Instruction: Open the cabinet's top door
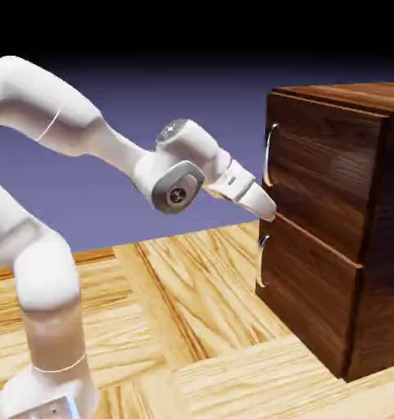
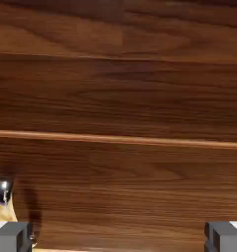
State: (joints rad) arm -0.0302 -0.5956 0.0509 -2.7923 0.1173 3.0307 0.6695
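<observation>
Seen from the hand view: two grey fingertips [image 2: 12, 236] at the bottom corners, spread wide apart, nothing between them but dark wood grain. Pincer [image 2: 118, 237] open, empty. A silver handle end [image 2: 3, 191] low at the left edge, just above the left fingertip, with a shadow beside it on the wood. A thin lighter seam [image 2: 118, 140] across the middle of the frame, dividing two brown panels; cannot tell from this view alone which panel lies on which side.

Seen from the exterior view: pale wood tabletop [image 1: 175, 327] in the foreground, white arm [image 1: 44, 278] rising at the left and bending toward the right. Pincer [image 1: 264, 206] angled down and to the right, tip level with the gap between the two front panels, just beside the cabinet [image 1: 372, 245] front; contact not clear. Farther right, the top door [image 1: 323, 176] sitting flush, closed, on the upper half of the cabinet. Its curved silver handle [image 1: 269, 155] near the left edge of the door, above the pincer tip and apart from it. Lower panel's handle [image 1: 262, 262] below the pincer tip.
</observation>
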